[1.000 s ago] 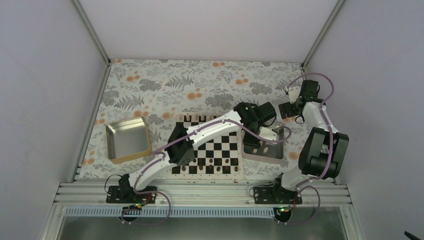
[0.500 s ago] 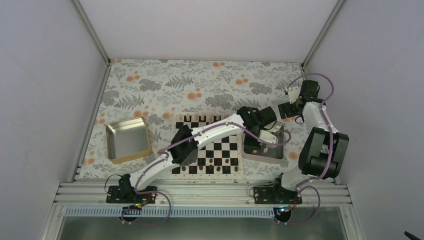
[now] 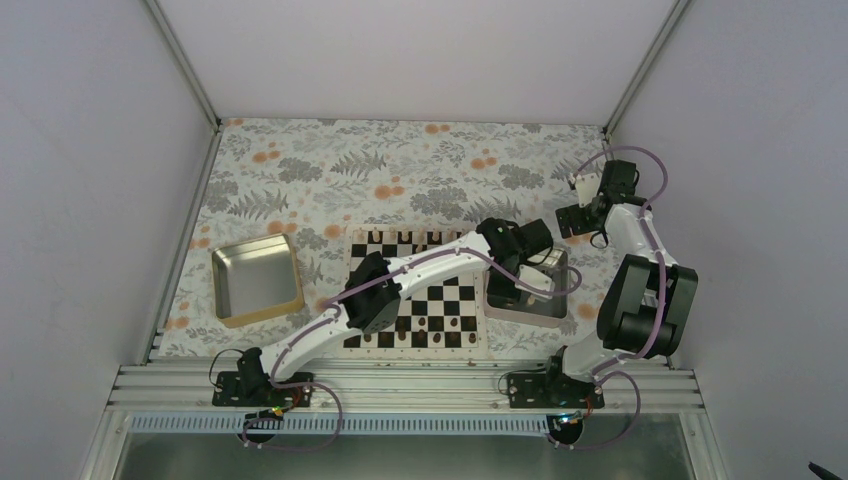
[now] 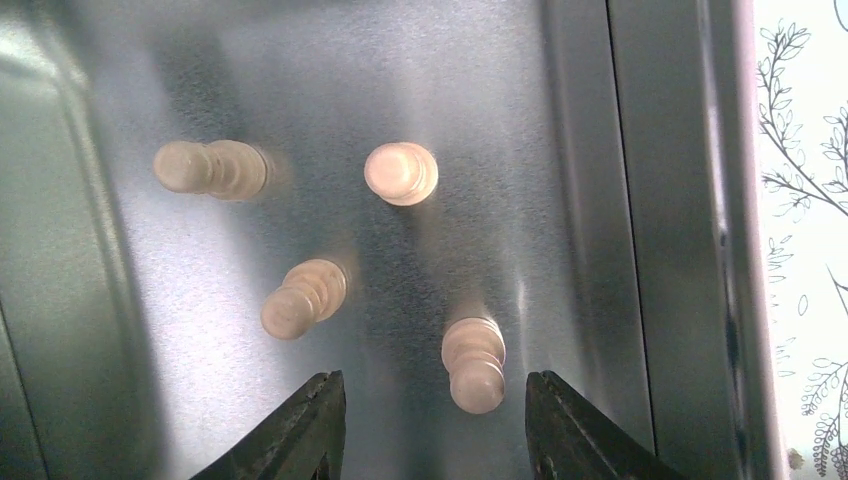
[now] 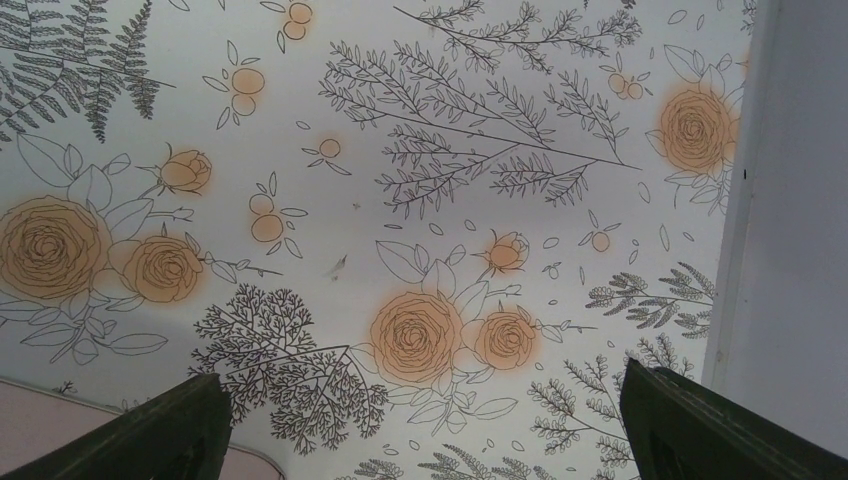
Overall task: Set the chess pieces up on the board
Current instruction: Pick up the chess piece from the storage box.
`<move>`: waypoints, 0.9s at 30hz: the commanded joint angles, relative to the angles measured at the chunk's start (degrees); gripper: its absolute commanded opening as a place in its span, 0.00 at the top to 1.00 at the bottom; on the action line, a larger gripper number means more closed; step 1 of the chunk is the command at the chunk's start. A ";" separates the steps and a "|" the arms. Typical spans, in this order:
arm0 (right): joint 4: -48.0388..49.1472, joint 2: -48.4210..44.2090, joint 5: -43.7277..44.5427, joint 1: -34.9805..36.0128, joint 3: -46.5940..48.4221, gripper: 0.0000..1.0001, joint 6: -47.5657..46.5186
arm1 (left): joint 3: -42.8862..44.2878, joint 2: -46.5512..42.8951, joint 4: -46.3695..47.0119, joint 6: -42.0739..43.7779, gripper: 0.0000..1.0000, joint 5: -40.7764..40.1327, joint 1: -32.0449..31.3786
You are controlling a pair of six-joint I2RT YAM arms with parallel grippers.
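At the left of the table a square steel tray with a tan rim (image 3: 257, 280) lies on the floral-printed cloth (image 3: 400, 170), well apart from the other items. Right of it, near the middle, lies the flat black and white checkered chessboard (image 3: 450, 300). Small chessmen stand along its far row (image 3: 400, 238) and in its two near rows (image 3: 432, 322); those in the far row look pale, those in the near rows dark brown. The left arm reaches diagonally over the board to a second square steel tray (image 4: 660, 200), which sits just beside the board's right edge. Four tiny pale tan wooden chessmen are inside this tray, apart from one another and apparently upright, though the wrist view is slightly blurred: one at the far left (image 4: 210, 168), one at the far middle (image 4: 401, 173), one nearer and left of centre (image 4: 304, 297), and one nearest (image 4: 475, 362). The left gripper (image 4: 432, 390) hangs over the tray floor with its jaws spread apart. The nearest chessman lies in the gap between them, closer to the right-hand finger, and no contact is visible. At the far right corner, the right gripper (image 5: 423, 385) hovers above bare cloth beside the white wall (image 5: 790, 200). Its jaws are wide apart and hold nothing.
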 commanded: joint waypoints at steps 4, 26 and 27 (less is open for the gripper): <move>-0.25 -0.93 -1.12 0.03 0.93 0.00 -0.44 | 0.51 0.68 0.51 0.62 0.55 1.97 -0.82; -0.50 -0.99 -1.46 0.17 0.84 0.00 -0.68 | -1.01 1.28 -1.34 3.31 0.69 2.95 -1.13; -0.45 -1.02 -1.44 0.18 0.84 0.00 -0.70 | -1.03 1.31 -1.73 3.50 0.69 3.38 -1.14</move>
